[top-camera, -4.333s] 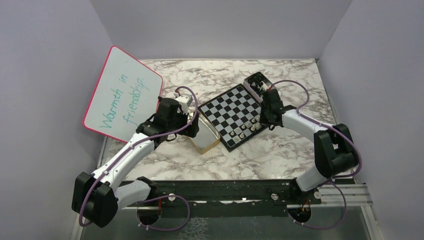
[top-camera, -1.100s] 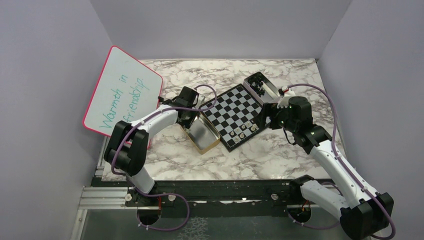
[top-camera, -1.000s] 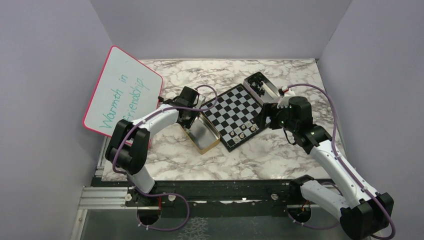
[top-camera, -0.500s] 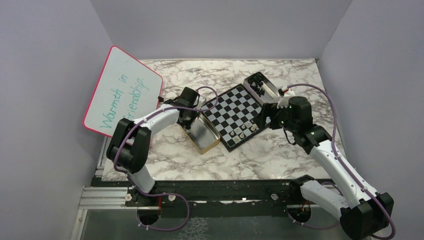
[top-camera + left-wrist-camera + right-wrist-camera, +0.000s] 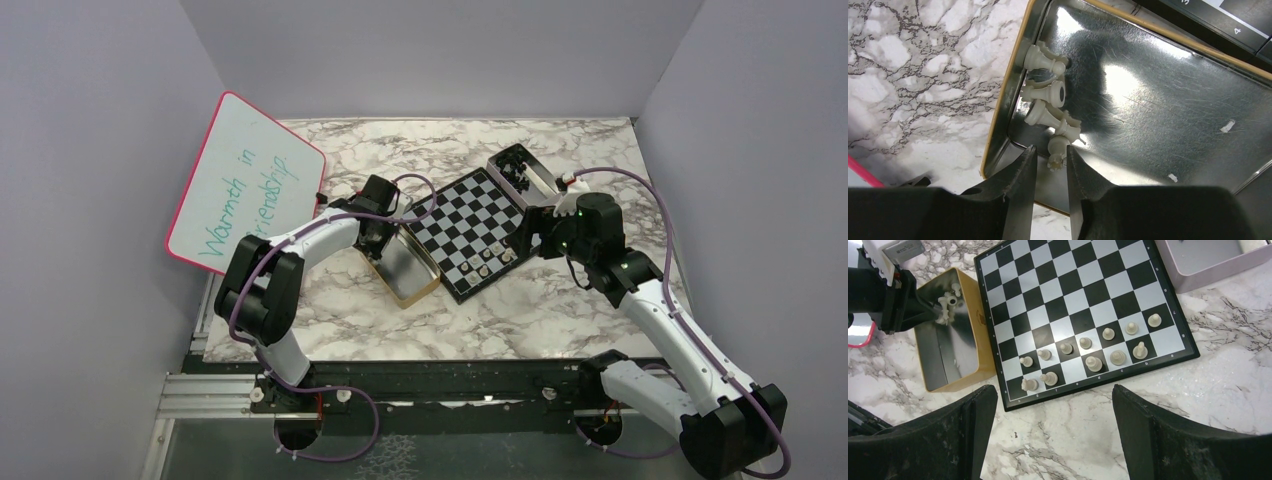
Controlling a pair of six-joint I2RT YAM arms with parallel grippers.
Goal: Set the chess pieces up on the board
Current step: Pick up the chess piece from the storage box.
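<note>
In the left wrist view, the left gripper shows at the bottom centre. Its fingers stand only narrowly apart, straddling one pale piece. A sliver of tin floor shows between that piece and the finger on the left of the frame, so the pinch does not look closed.

Just above it, a few more pale pieces lie toppled in a corner of the gold-rimmed tin.

The step in hand looks like picking a white piece from the tin. The next move calls for closing on this piece alone, lifting clear of its neighbours, and carrying it to a free square.

In the right wrist view, the right gripper hovers with its fingers spread wide and nothing between them. Above it in the frame lies the board, where the placed white pieces fill most of two rows.

I cannot tell which kind of piece is straddled. The pale pink tin is cut off at the upper right, and in the top view the left fingertips are hidden behind the wrist.
</note>
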